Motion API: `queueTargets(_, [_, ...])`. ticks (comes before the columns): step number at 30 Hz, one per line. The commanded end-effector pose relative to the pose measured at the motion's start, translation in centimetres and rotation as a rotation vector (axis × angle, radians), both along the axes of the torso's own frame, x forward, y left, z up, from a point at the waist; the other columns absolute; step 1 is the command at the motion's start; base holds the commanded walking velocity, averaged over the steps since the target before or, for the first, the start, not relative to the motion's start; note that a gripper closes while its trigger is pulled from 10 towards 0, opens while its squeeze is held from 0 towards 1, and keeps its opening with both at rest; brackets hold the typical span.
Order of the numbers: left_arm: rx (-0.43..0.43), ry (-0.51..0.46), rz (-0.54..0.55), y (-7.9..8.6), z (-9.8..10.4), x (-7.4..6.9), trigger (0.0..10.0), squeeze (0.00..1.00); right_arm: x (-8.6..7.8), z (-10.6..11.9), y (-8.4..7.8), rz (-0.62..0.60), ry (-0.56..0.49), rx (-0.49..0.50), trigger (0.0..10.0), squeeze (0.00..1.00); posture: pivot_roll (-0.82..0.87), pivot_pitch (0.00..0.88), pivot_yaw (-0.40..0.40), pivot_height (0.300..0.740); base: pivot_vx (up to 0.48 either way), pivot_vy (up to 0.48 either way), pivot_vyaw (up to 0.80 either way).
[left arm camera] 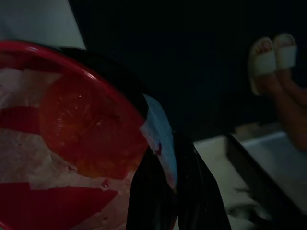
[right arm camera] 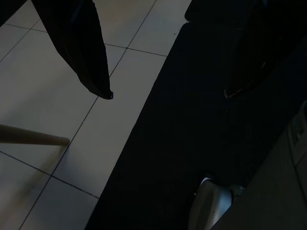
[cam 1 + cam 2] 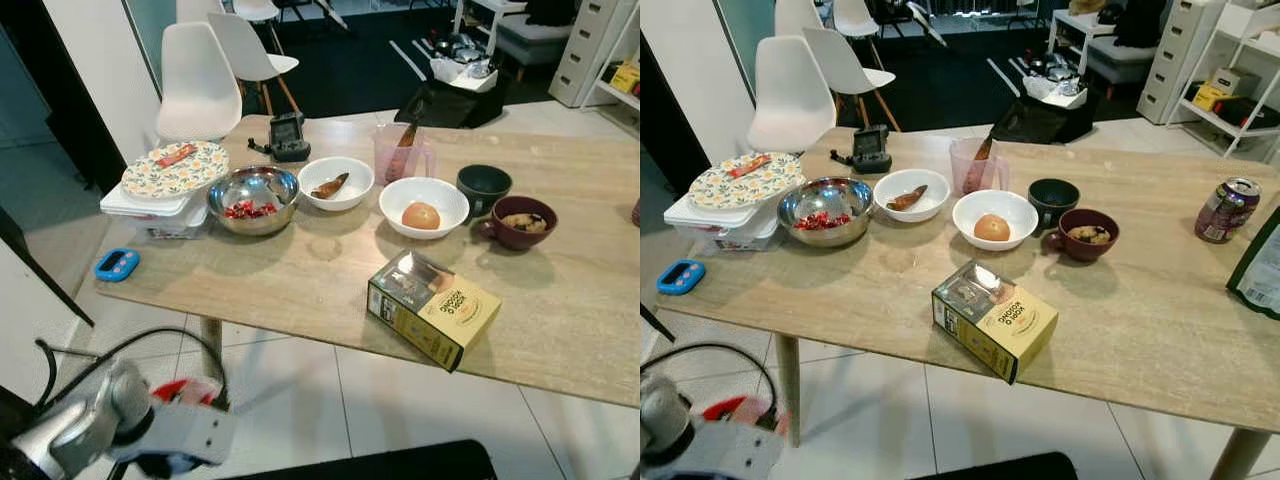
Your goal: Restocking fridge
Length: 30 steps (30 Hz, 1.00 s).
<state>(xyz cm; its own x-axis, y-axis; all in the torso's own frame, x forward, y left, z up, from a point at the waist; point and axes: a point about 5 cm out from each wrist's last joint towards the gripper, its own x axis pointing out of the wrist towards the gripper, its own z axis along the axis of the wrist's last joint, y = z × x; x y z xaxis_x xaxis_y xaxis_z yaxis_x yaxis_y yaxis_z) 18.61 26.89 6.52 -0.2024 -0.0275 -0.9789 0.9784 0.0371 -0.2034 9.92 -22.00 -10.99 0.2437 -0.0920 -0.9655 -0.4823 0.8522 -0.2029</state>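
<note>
Left gripper: low, below the table's near edge, beside a red container with torn white label; whether the jaws pinch it cannot be told.
Right gripper: hanging over floor tiles, fingers spread wide apart, holding nothing.
Yellow box: landmark, lying flat near the table's front edge.
Table: pale wood.
White bowl with egg: just behind the box.
Maroon cup: behind-right of the box.
Steel bowl: behind-left of the box, red bits inside.
Soda can: far right of the box.
Blue timer: far left of the box, at the table edge.
Person's feet: in pale slides, left wrist view.
</note>
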Motion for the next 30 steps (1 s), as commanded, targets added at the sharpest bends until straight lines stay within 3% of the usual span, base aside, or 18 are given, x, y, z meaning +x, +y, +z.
queueTargets(1, [0.015,-0.006,0.075,-0.2,-3.1,-0.9,10.0,0.00,-0.2,-0.1,0.2,-0.013,0.001,0.004,10.0,0.00,-0.01,0.000,0.028,0.740,0.000,0.000,0.00])
queueTargets(2, [0.017,0.003,0.116,-0.3,-4.5,-1.4,10.0,0.00,-0.2,-0.1,0.2,-0.014,0.001,0.004,10.0,0.00,-0.01,0.000,0.025,0.740,0.000,0.000,0.00])
queueTargets(3, [0.017,0.003,0.116,-0.3,-4.5,-1.4,10.0,0.00,-0.2,-0.1,0.2,-0.014,0.001,0.004,10.0,0.00,-0.01,0.000,0.025,0.740,0.000,0.000,0.00])
queueTargets(6, [0.061,0.014,0.250,-0.1,-9.0,-3.5,10.0,0.00,-0.2,-0.1,0.2,-0.014,0.001,0.005,10.0,0.00,-0.01,0.000,0.018,0.740,0.000,0.000,0.00])
queueTargets(7, [0.061,0.014,0.250,-0.1,-9.0,-3.5,10.0,0.00,-0.2,-0.1,0.2,-0.014,0.001,0.005,10.0,0.00,-0.01,0.000,0.018,0.740,0.000,0.000,0.00])
queueTargets(9, [0.101,-0.027,0.372,0.0,-11.8,-5.1,10.0,0.00,-0.1,-0.1,0.2,-0.012,0.000,0.006,10.0,0.00,-0.01,0.000,0.017,0.740,0.000,0.000,0.00])
queueTargets(10, [0.101,-0.027,0.372,0.0,-11.8,-5.1,10.0,0.00,-0.1,-0.1,0.2,-0.012,0.000,0.006,10.0,0.00,-0.01,0.000,0.017,0.740,0.000,0.000,0.00])
queueTargets(11, [0.105,-0.074,0.498,-0.2,-13.2,-6.1,10.0,0.00,0.0,0.0,0.2,-0.011,-0.002,0.006,10.0,0.00,-0.01,0.000,0.013,0.740,0.000,0.000,0.00])
queueTargets(14, [0.114,-0.108,0.587,-0.4,-14.1,-7.0,10.0,0.00,0.1,0.0,0.2,-0.011,-0.004,0.007,10.0,0.00,0.00,0.000,0.012,0.740,0.000,0.000,0.00])
queueTargets(17, [0.159,-0.221,0.941,-0.4,-16.1,-10.2,10.0,0.00,0.4,0.1,0.2,-0.007,-0.012,0.007,10.0,0.00,0.00,0.000,0.000,0.740,0.000,0.000,0.00])
queueTargets(18, [0.159,-0.221,0.941,-0.4,-16.1,-10.2,10.0,0.00,0.4,0.1,0.2,-0.007,-0.012,0.007,10.0,0.00,0.00,0.000,0.000,0.740,0.000,0.000,0.00])
queueTargets(22, [0.246,-0.306,1.199,0.3,-16.7,-13.0,10.0,0.00,0.8,0.1,0.3,-0.010,-0.026,0.009,10.0,0.00,0.00,0.000,-0.002,0.740,0.000,0.000,0.00])
queueTargets(23, [0.246,-0.306,1.199,0.3,-16.7,-13.0,10.0,0.00,0.8,0.1,0.3,-0.010,-0.026,0.009,10.0,0.00,0.00,0.000,-0.002,0.740,0.000,0.000,0.00])
queueTargets(26, [0.263,-0.333,1.486,0.0,-17.1,-14.3,10.0,0.00,1.0,0.2,0.3,-0.013,-0.034,0.010,10.0,0.00,-0.01,0.000,0.004,0.740,0.000,0.000,0.00])
queueTargets(30, [0.243,-0.345,1.599,-1.0,-17.5,-14.3,10.0,0.00,1.2,0.2,0.3,-0.016,-0.039,0.010,10.0,0.00,-0.01,0.000,0.003,0.740,0.000,0.000,0.00])
